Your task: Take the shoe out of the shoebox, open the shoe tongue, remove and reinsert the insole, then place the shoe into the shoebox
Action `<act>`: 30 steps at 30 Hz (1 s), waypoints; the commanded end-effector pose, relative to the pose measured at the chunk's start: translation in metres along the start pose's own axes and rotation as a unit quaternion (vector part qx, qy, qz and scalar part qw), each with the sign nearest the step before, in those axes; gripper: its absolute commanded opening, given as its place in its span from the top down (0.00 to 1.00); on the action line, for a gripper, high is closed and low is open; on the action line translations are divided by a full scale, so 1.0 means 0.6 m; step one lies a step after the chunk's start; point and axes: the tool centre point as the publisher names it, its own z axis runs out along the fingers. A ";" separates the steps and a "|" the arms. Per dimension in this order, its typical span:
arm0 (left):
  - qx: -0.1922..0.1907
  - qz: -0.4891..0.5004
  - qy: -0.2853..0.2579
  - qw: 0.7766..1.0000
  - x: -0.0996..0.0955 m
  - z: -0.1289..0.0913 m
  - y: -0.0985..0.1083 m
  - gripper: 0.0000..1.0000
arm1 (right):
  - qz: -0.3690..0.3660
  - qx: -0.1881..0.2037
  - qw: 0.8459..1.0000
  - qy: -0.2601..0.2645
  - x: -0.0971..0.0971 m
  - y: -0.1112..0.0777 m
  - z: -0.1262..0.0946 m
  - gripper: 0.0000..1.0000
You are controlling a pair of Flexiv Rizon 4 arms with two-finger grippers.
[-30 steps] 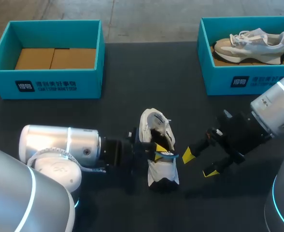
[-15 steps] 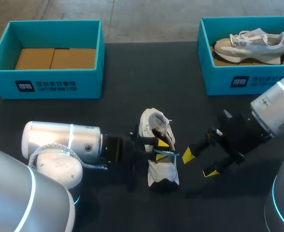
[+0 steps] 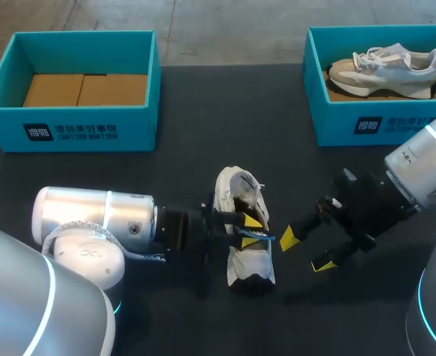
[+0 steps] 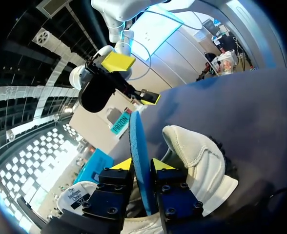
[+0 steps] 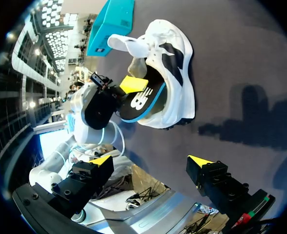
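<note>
Shoe on dark surface, well apart from left box and right box, left tool part open around blue-edged insole at its opening, right tool spread apart just beside shoe, holding nothing

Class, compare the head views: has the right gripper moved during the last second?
No. The right gripper keeps the same spot below the right shoebox, open and empty, beside the shoe.

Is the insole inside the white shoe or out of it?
Partly out: the left pincer straddles the insole, whose other end sits in the shoe.
</note>
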 end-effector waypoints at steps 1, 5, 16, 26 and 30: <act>0.002 0.001 -0.001 1.000 0.001 -0.009 -0.009 0.78 | 0.000 -0.002 1.000 0.000 0.000 -0.002 0.002 0.00; 0.002 0.002 -0.002 1.000 0.001 -0.012 -0.011 0.83 | 0.000 -0.002 1.000 0.000 0.000 -0.002 0.002 0.00; 0.008 0.006 0.010 1.000 0.010 -0.009 0.000 1.00 | 0.000 -0.002 1.000 0.000 0.000 -0.002 0.002 0.00; -0.008 0.013 0.017 1.000 0.013 -0.003 0.032 1.00 | 0.000 -0.002 1.000 0.000 0.000 -0.002 0.002 0.00; -0.017 0.014 0.020 1.000 0.012 0.001 0.042 1.00 | 0.000 -0.002 1.000 0.000 0.000 -0.002 0.002 0.00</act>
